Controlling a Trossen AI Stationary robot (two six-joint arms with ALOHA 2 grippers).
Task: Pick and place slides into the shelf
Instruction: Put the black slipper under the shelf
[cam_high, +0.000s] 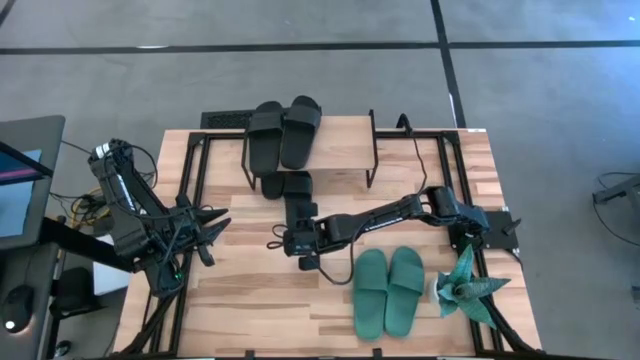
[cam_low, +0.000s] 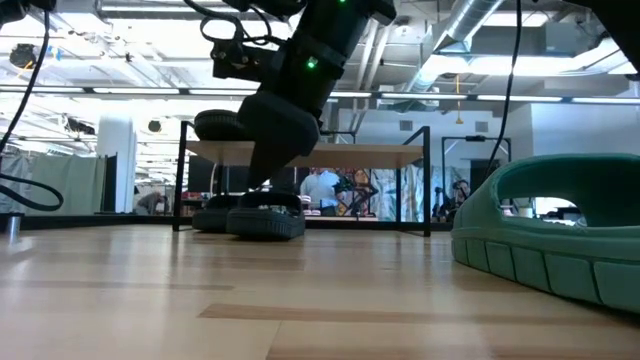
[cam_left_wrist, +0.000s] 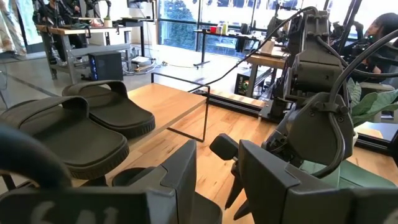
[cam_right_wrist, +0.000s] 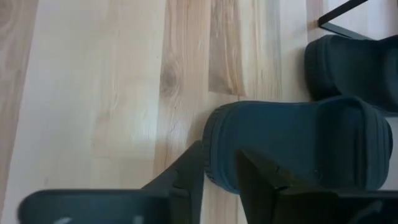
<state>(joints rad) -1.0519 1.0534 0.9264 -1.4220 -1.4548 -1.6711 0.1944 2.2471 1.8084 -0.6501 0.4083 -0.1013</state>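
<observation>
Two black slides lie on the shelf's plank top at the table's far side. In front of the shelf two more black slides lie on the table: one at the shelf's foot, and one just nearer. My right gripper is closing on the near end of that nearer slide. Two teal-green slides lie side by side toward the near right. My left gripper waits open at the table's left, holding nothing. My right gripper has the black slide's near end between its two fingers. One finger is outside the rim and the other is over the footbed. The fingers slant down from the near side, along the slide. The slide's sole lies on the table.
A spiky teal paper plant stands at the near right, beside the green slides. The shelf's thin black legs stand just beyond the nearer slide. Bare tabletop lies between my two arms toward the near edge. People and desks show in the room behind.
</observation>
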